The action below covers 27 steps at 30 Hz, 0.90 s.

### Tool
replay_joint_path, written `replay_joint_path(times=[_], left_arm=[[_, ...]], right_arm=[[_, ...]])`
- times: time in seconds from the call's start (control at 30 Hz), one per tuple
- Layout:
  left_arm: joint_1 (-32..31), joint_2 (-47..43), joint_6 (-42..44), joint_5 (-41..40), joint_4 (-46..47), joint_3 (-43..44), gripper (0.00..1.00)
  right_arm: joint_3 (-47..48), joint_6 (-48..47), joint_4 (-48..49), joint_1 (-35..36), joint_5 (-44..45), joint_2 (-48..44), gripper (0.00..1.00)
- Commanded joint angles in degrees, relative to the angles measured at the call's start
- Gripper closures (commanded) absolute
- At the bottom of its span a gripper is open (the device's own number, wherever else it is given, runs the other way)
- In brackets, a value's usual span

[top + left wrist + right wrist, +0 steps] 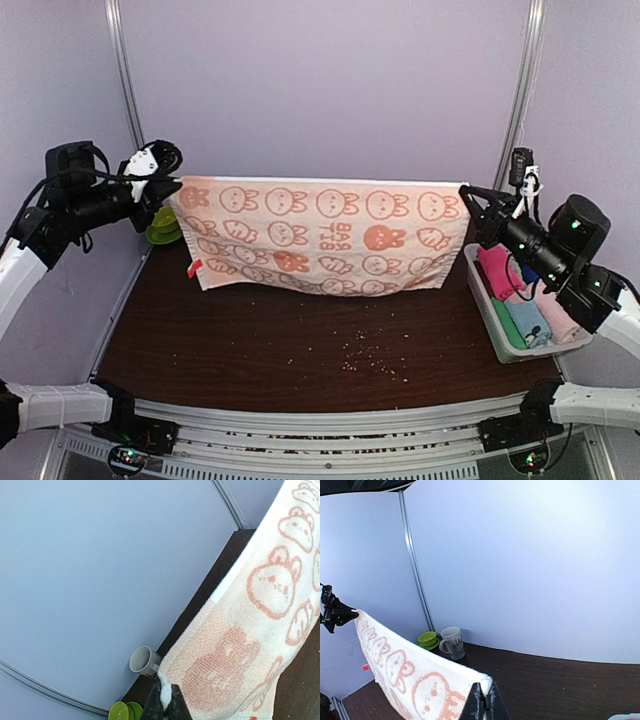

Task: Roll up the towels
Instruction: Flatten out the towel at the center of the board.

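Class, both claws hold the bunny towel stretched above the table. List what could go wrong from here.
The left claw and right claw each pinch only a corner tip of the bunny towel; it may slip free.
The towel's left end hangs close to the green bowl and mug; a swing might knock them.
Crumbs on the table could stick to it.
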Motion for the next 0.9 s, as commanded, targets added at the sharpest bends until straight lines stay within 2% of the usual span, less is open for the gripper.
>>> replay_joint_path(times=[0.0,0.1,0.2,0.4,0.5,0.63,0.87], left_arm=[[0.6,2.5,-3.7,0.2,2.0,-5.6,1.0],[0.6,9.0,-3.9,-0.9,4.3,-9.7,1.0],[0.6,18.6,-4.1,-1.6,7.0,-10.4,1.0],[0.6,39.1,-5.7,-4.7,14.5,-4.5,1.0],[0.6,46.9,-6.4,-8.5,16.6,0.1,1.0],[0.5,53.0,-5.6,-13.8,22.3,2.2,1.0],[0.5,53.8,-4.3,-17.1,34.3,-1.7,1.0]], right_arm=[[-3.8,4.5,-0.6,-0.1,7.9,3.2,1.0],[-4.0,6.8,0.6,-0.1,13.7,11.2,1.0],[0.3,7.8,-1.1,-0.3,19.8,23.0,1.0],[12.3,6.5,-0.5,-2.8,24.2,47.3,1.0],[15.8,6.2,2.3,-6.1,22.1,55.2,1.0],[18.8,5.5,7.0,-9.7,15.3,62.1,1.0],[21.4,3.0,12.4,-12.2,6.7,66.6,1.0]])
